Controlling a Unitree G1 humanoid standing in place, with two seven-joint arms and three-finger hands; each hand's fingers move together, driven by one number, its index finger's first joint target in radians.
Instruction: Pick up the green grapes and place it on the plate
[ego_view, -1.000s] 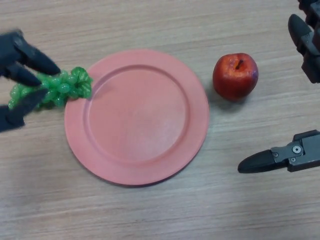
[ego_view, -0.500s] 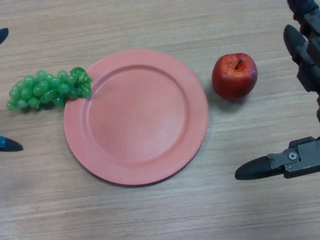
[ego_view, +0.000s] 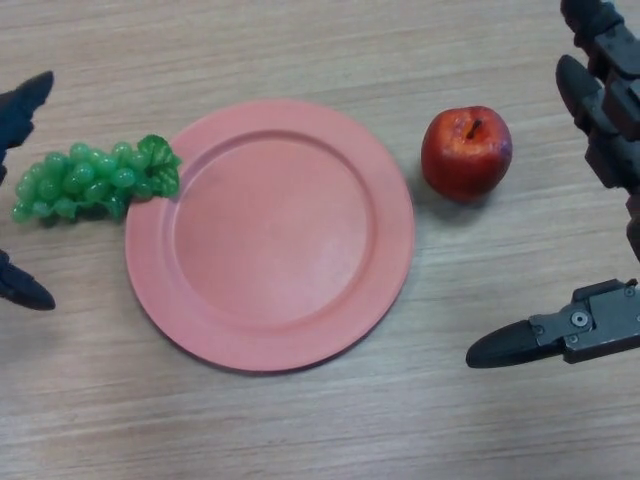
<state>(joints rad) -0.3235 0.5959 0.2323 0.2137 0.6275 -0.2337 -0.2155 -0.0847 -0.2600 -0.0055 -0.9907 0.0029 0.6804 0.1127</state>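
A bunch of green grapes (ego_view: 92, 181) lies on the wooden table, its leafy end touching the left rim of a round pink plate (ego_view: 270, 235). The plate holds nothing. At the view's left edge my left hand (ego_view: 20, 110) is open, with a finger above the grapes' left end and the thumb below, neither touching the bunch. My right hand (ego_view: 600, 110) shows at the right edge, open and spread, with its thumb pointing left low down; it holds nothing.
A red apple (ego_view: 466, 153) with a short stem sits on the table just right of the plate, between the plate and my right hand.
My left hand was over the grapes and pulled back to the left; now its fingertips have crept back into view. The grapes stay beside the plate. The right hand has barely shifted.
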